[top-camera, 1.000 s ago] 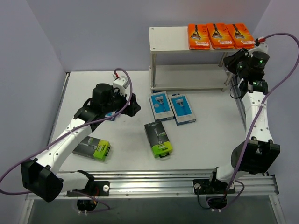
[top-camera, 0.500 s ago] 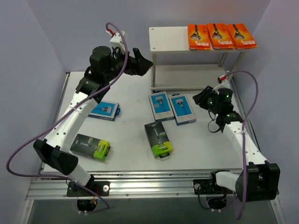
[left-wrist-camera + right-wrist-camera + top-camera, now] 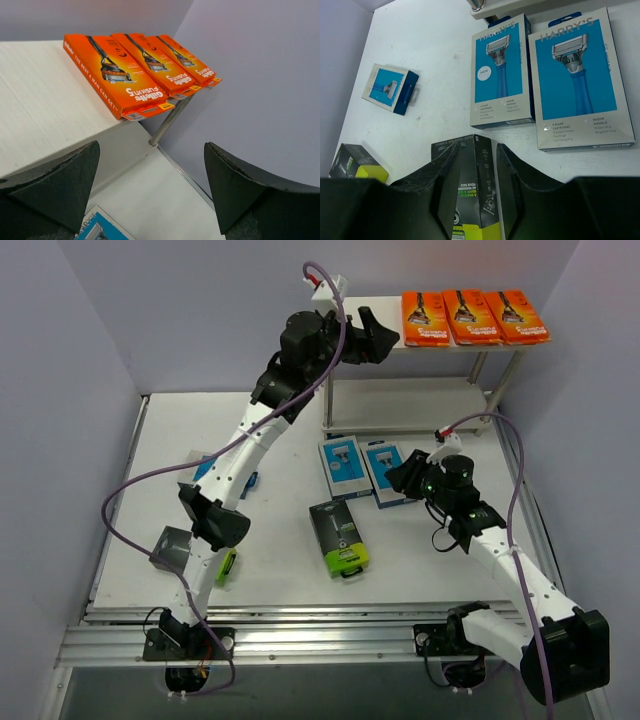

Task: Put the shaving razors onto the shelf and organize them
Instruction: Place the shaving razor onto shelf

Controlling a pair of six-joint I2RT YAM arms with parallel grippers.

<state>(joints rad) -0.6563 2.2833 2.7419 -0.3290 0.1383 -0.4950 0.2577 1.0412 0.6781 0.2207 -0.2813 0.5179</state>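
Left fingers [image 3: 50,185] spread wide beside shelf [image 3: 35,100]; right fingers [image 3: 522,187] slightly apart over black pack [image 3: 477,190].

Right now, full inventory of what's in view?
table: 1, white, under everything
shelf: 1, off-white, table's far side
orange razor packs: 3, orange, shelf top, right end
blue razor packs: 2, light blue, table, before shelf
blue razor pack: 1, blue, table left
black razor packs: 2, black/lime, table centre and near-left
left gripper: open, empty, at shelf top
right gripper: open, empty, above table by blue packs
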